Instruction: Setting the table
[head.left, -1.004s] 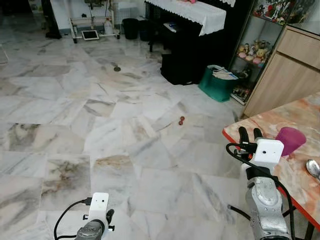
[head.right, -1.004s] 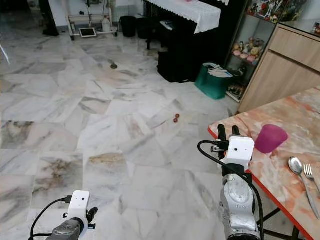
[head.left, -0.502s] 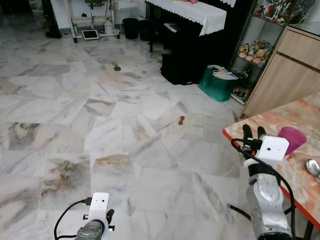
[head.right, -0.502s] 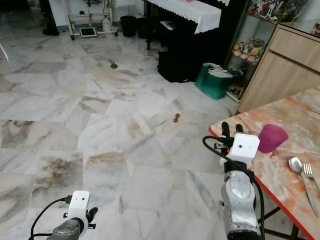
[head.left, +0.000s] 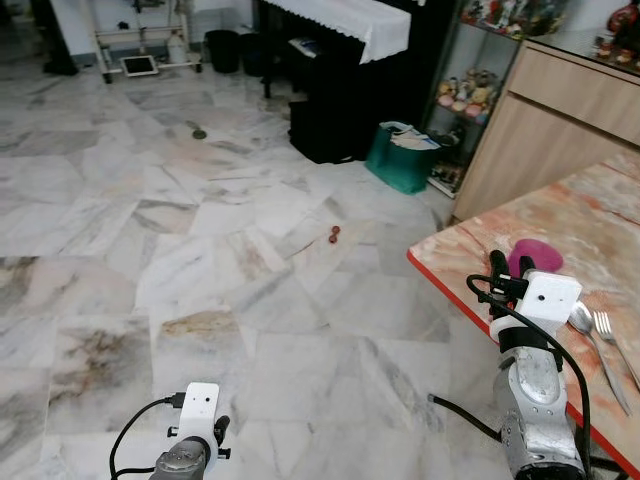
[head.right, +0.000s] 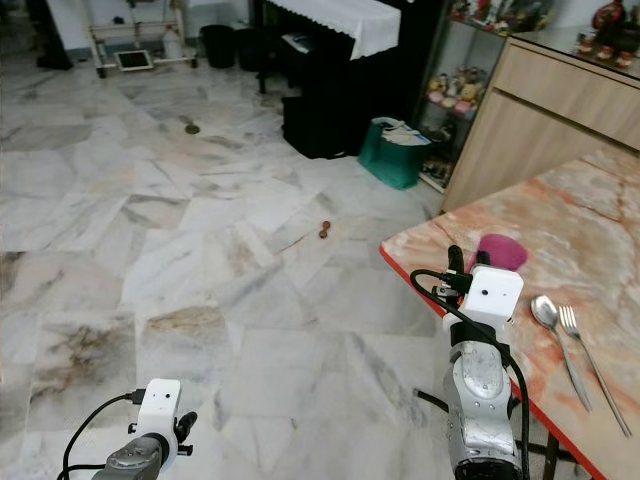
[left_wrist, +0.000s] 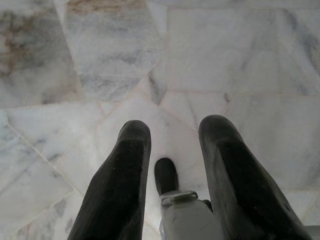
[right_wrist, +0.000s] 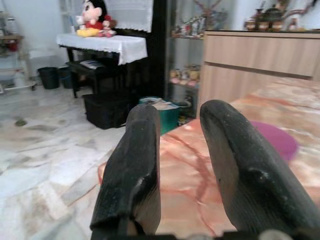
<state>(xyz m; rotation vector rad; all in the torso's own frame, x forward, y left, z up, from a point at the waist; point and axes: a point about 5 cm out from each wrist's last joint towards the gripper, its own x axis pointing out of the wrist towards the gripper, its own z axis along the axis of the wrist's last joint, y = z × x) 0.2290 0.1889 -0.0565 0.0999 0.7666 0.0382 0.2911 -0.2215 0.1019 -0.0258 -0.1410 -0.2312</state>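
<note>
A table (head.right: 560, 215) with an orange marbled top and red edge is seen at the right. On it a purple cup (head.right: 494, 251) stands upright near the edge, and a spoon (head.right: 550, 318) and fork (head.right: 590, 355) are laid side by side a little further in, well apart from the cup.

The right gripper (head.right: 453, 272) is raised at the table's edge, just short of the cup. Its fingers (right_wrist: 137, 165) are parted with nothing between them, and in the right wrist view the cup (right_wrist: 277, 140) is seen beyond them, not touched.

The left gripper (left_wrist: 172, 170) hangs idle over the marble floor (head.left: 200, 270), its fingers likewise apart and empty.

The setting is judged as partly done: cutlery is already placed, while the cup stands upright but is not yet gripped. No plate can be made out on the visible part of the table, so more items may remain to be brought.
</note>
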